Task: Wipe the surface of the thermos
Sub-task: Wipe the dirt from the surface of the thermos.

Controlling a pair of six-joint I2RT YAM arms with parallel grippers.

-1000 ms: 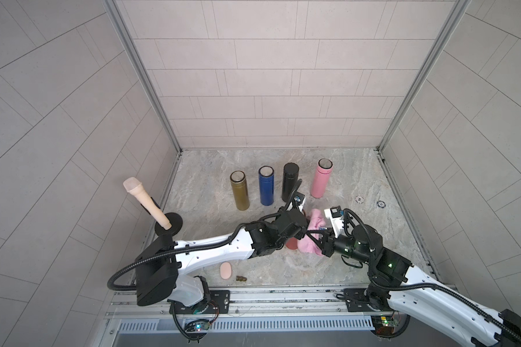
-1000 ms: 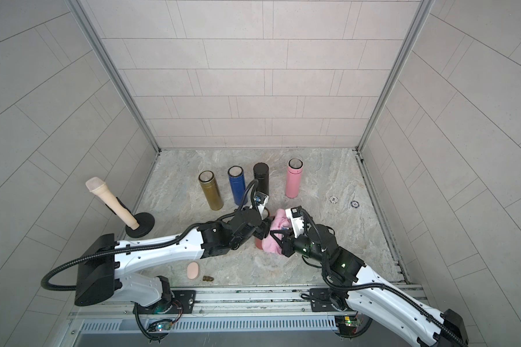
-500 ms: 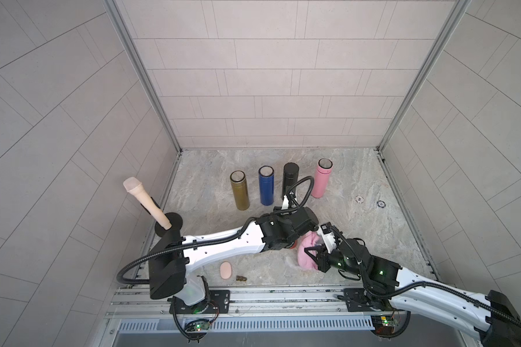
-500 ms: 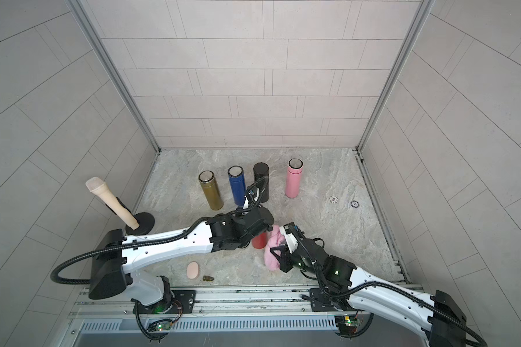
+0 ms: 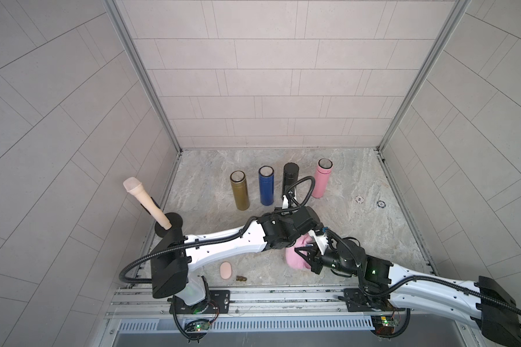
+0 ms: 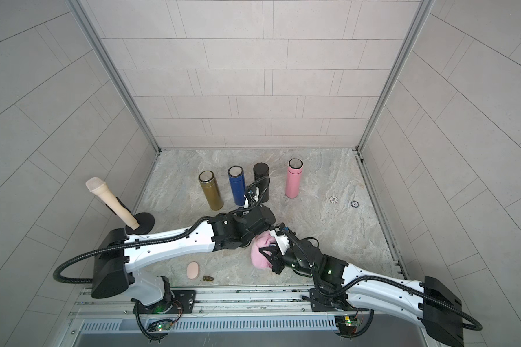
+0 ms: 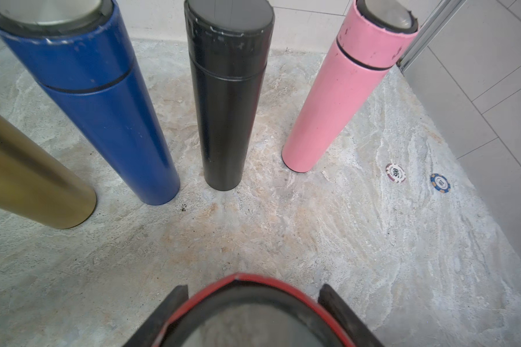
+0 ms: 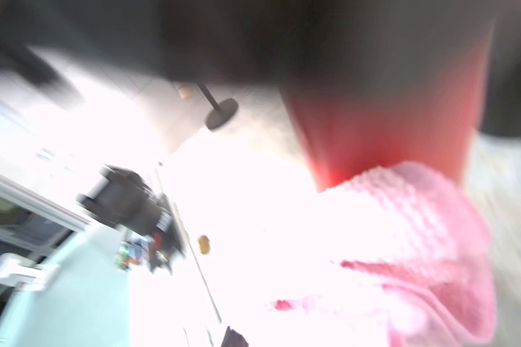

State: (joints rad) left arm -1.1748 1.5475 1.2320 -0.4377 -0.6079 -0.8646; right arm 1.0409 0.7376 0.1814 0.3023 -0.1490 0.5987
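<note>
The left claw [image 7: 251, 296] is clamped around the red thermos [image 8: 382, 129], toward the middle of the tabletop's [image 5: 358, 240] front edge. The right claw [image 5: 302, 254] is pinched shut on a pink cloth [image 5: 293, 262] that lies against the thermos's side. A gold thermos [image 5: 239, 192], blue thermos [image 5: 266, 187], black thermos [image 5: 290, 177] and pink thermos [image 5: 321, 180] stand in a row nearer the back edge.

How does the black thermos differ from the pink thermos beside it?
Colour: the black thermos is black all over, the pink thermos pink.
Top: the black thermos has a dark top, the pink thermos a silvery one in a dark ring.
Place: the black thermos stands between the blue thermos and the pink thermos, which ends the row near the poker chips.
Both stand upright, slim, with chipped paint near the top.
</note>
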